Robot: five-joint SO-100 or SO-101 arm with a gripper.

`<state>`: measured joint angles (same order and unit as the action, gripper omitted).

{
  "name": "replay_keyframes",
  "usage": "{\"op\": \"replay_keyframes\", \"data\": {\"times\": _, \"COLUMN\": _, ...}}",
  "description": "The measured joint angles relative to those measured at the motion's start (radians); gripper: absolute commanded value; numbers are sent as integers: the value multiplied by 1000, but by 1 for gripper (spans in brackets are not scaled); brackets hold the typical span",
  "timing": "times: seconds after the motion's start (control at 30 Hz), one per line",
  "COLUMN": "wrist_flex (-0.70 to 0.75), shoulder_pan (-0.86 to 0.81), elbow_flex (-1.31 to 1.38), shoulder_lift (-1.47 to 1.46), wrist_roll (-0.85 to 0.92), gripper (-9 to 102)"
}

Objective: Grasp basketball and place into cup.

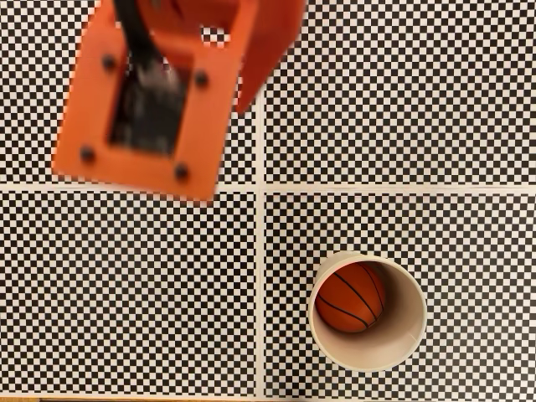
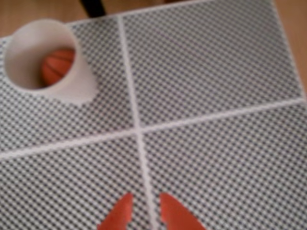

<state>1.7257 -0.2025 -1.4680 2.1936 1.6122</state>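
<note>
Orange gripper (image 2: 144, 213) tips sit low in wrist view w/ a small gap, holding nothing, while basketball (image 2: 58, 64) rests inside cup (image 2: 72, 84) far up-left of it, so job looks done & next it just backs off.

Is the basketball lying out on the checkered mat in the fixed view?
No. The basketball sits inside the cup, ringed by the cup's rim, not on the checkered mat.
</note>
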Motion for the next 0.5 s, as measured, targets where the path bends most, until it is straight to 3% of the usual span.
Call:
{"op": "replay_keyframes", "data": {"times": 0.23, "wrist_flex": -109, "shoulder_pan": -118, "elbow_flex": -258, "shoulder_lift": 256, "wrist_roll": 95, "gripper": 0}}
{"op": "replay_keyframes", "data": {"times": 0.5, "wrist_flex": -402, "shoulder_pan": -146, "elbow_flex": -558, "shoulder_lift": 485, "wrist_roll": 124, "gripper": 0}}
